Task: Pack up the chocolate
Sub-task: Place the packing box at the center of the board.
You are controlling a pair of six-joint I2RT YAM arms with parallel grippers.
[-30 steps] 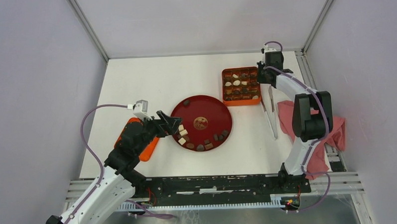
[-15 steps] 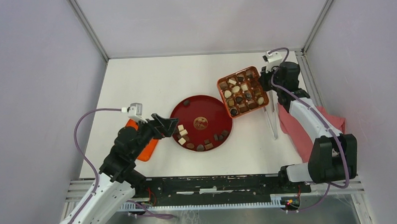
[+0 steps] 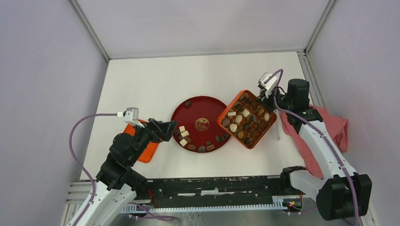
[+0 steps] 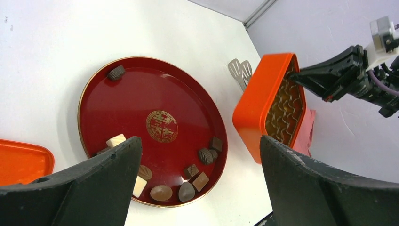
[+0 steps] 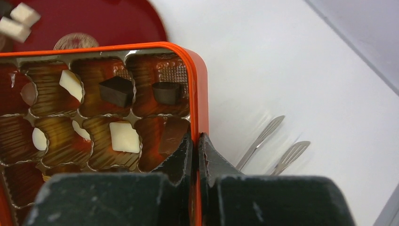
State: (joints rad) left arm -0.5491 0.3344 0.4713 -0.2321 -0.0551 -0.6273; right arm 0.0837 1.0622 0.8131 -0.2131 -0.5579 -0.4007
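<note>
Loose chocolate in dark, light brown and cream pieces lies along the near rim of the red plate. More chocolate fills compartments of the orange box. My right gripper is shut on the box's thin right wall. The box sits rotated like a diamond, its left corner over the plate's right rim. My left gripper stands wide open and empty above the plate's left side.
An orange lid lies under my left arm, left of the plate. Metal tongs lie just right of the box. A pink cloth is bunched at the right edge. Grey walls close in three sides.
My right gripper has carried the box from the back of the table toward the near edge, turning it about 45 degrees. My left arm has pulled back slightly, still open.
</note>
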